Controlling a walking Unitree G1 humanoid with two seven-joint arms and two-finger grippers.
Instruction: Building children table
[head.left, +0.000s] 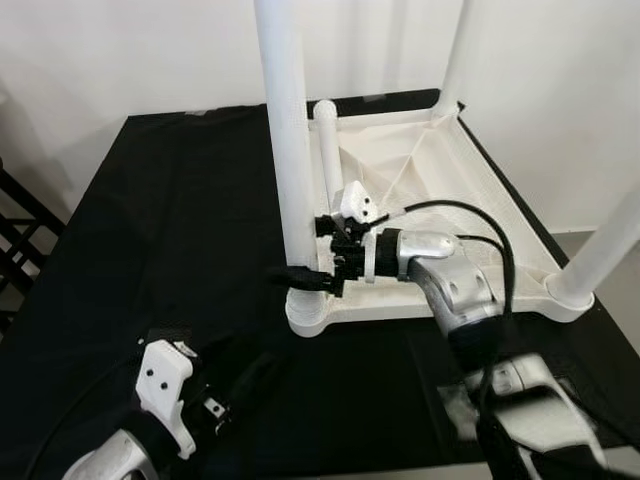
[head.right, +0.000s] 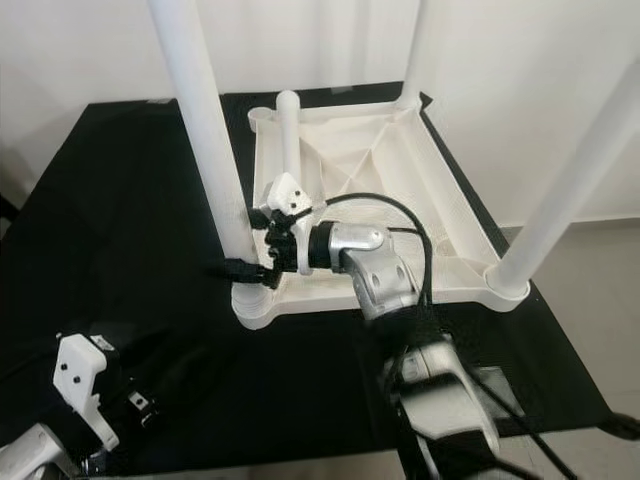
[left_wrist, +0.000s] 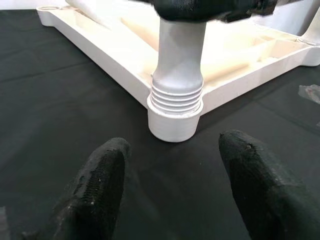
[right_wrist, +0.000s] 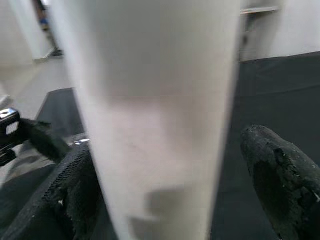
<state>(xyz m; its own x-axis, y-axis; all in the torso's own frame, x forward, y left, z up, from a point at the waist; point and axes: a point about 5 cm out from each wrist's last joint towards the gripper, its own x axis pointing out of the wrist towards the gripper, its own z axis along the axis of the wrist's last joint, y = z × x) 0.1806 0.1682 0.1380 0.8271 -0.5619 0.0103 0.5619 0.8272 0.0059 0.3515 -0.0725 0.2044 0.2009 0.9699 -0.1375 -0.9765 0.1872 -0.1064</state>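
While the left end effector (head.left: 225, 400) hangs low at the near edge of the black tabletop (head.left: 150, 220), its fingers (left_wrist: 97, 185) spread apart with nothing between them, the right one is doing the real work. From its wrist cam you can see the threaded base of the near leg (left_wrist: 177, 92) sitting in the corner socket (left_wrist: 172, 122), with a few thread rings exposed above the socket, so my guess is it isn't screwed all the way down yet.

Next up, the right end effector (head.left: 305, 275) reaches in from the side low on that same leg (head.left: 290, 150), just above the socket. The right wrist cam has the white tube sitting between the two black fingers (right_wrist: 280, 180), one touching it and the other showing a small gap, so it's straddling the leg but I can't tell if it's actually clamped.

Behind that is the white panel (head.left: 430, 170), lying upside down on the tabletop. Two more legs stand at the right near corner (head.left: 600, 255) and the far corner (head.left: 455, 55), and a fourth leg (head.left: 328, 150) lies loose along the panel's left edge.

Handling-wise: looks like hollow plastic, so probably light and stiff, but smooth and round, so it could slip. I'd grip low near the threads.
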